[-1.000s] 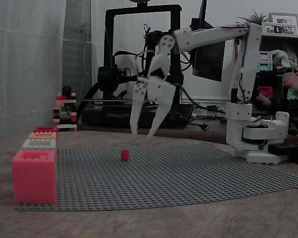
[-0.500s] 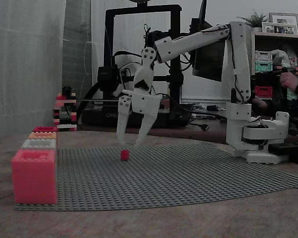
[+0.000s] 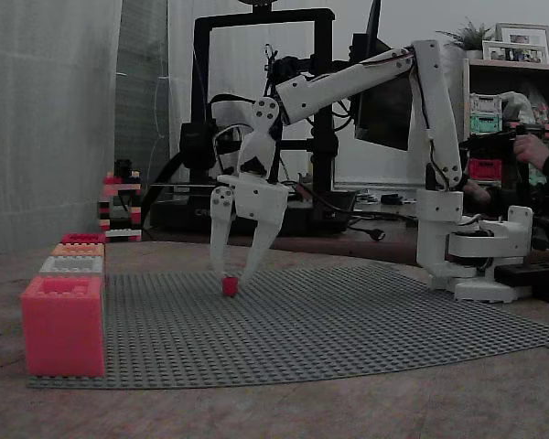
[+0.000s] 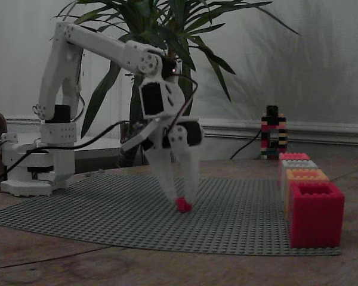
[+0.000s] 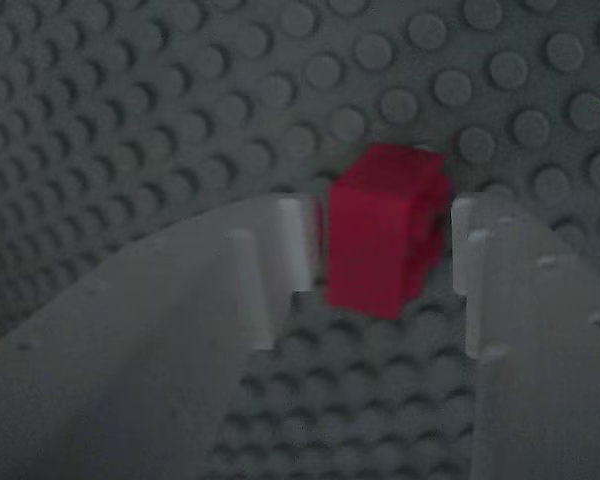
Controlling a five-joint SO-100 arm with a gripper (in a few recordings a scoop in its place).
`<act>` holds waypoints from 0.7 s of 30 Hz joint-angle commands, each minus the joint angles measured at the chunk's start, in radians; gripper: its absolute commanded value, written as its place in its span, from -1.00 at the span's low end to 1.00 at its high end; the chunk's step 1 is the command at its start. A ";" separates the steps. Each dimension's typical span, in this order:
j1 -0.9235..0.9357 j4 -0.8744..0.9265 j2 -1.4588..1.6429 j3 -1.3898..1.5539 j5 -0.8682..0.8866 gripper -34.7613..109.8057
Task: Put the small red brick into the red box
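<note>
Evidently the white two-finger gripper [image 3: 231, 277] stood open astride the small red plastic brick [image 5: 385, 228] on the grey studded baseplate [image 3: 348, 320], holding nothing. Since the left finger sat nearer, closing could push the brick sideways or tip it, spoiling the grasp. The deep red box [image 4: 316, 214] waited far right.

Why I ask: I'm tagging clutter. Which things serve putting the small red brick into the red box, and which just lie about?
For the job: small red brick, red box, pincer.
Lying about: coral box, grey box, orange box, brick tower, 3D printer, potted plant.
</note>
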 commanded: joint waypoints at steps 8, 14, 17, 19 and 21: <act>0.023 0.026 0.000 -0.201 0.031 -0.52; 0.072 -0.052 -0.061 -0.520 0.086 -0.52; 0.098 -0.153 -0.141 -0.630 0.041 -0.52; 0.121 -0.233 -0.201 -0.675 0.015 -0.52; 0.143 -0.318 -0.267 -0.715 0.006 -0.52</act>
